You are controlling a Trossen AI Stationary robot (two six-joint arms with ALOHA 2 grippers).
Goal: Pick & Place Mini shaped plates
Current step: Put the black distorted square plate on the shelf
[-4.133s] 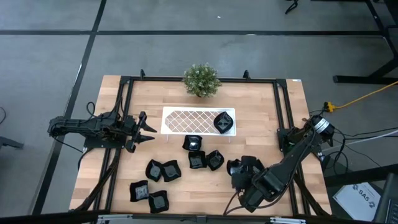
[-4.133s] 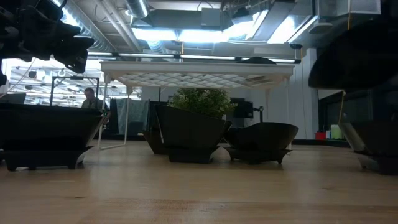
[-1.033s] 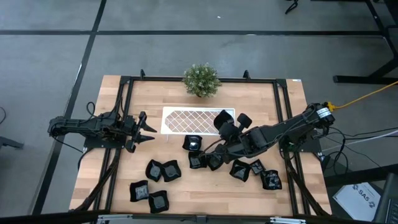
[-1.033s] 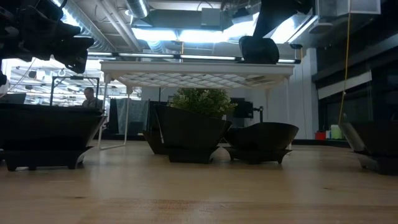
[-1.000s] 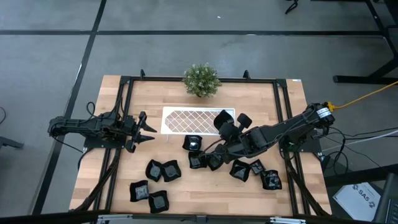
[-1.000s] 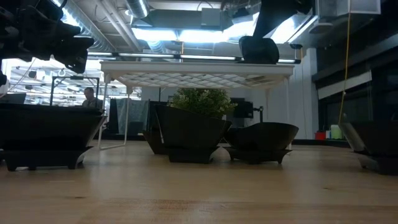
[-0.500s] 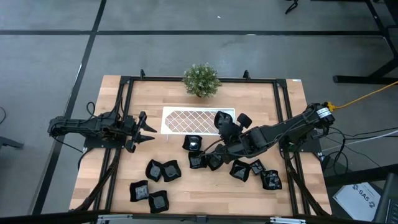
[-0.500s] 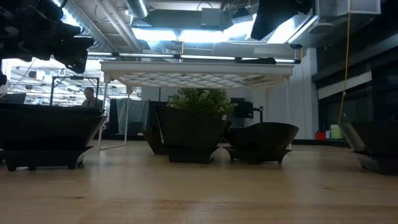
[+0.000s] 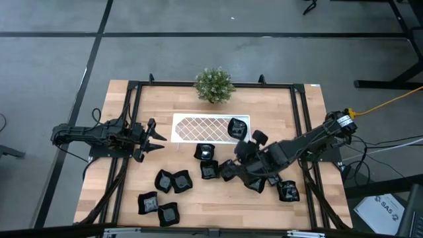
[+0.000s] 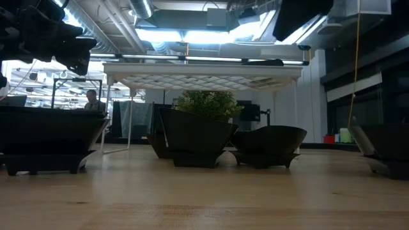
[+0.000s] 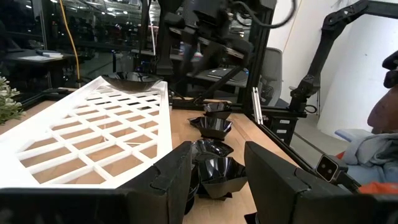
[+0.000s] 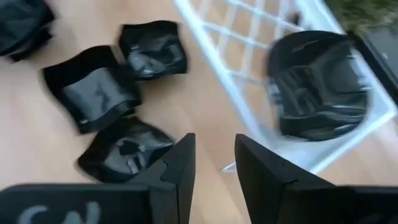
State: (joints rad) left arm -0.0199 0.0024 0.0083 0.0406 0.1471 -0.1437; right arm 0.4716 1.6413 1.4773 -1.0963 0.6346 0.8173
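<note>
White lattice tray (image 9: pixel 198 127) is the landmark here. One mini shaped plate (image 9: pixel 236 127) sits on its end farthest from the left arm, apparently set there as the goal of the task. The right wrist view shows that dish (image 12: pixel 320 84) resting flat in the tray's corner. Whether a second dish is stacked under it I cannot tell.

The right gripper (image 9: pixel 246 143) hangs just beside that end of the tray, on the side away from the plant (image 9: pixel 213 84). Its fingers are parted with nothing between them, so the dish looks released rather than carried. That stance would suit going for another of the loose dishes close by.

The left gripper (image 9: pixel 155 137) waits off the tray's opposite end. Its fingers are likewise spread and empty, and it points along the tray, presumably parked clear of the working arm.

Counting: one tray, one plant and two arms. Of the loose dishes on the wooden table (image 9: pixel 277 112), seven lie clear of the arm on the tray's gripper side. Three are near the tray (image 9: pixel 206 152), and four sit farther out towards the table's edge (image 9: pixel 164 180). At least two more show partly under the right arm, one of them (image 9: pixel 288 191) well apart from the tray. The arm may hide others.
</note>
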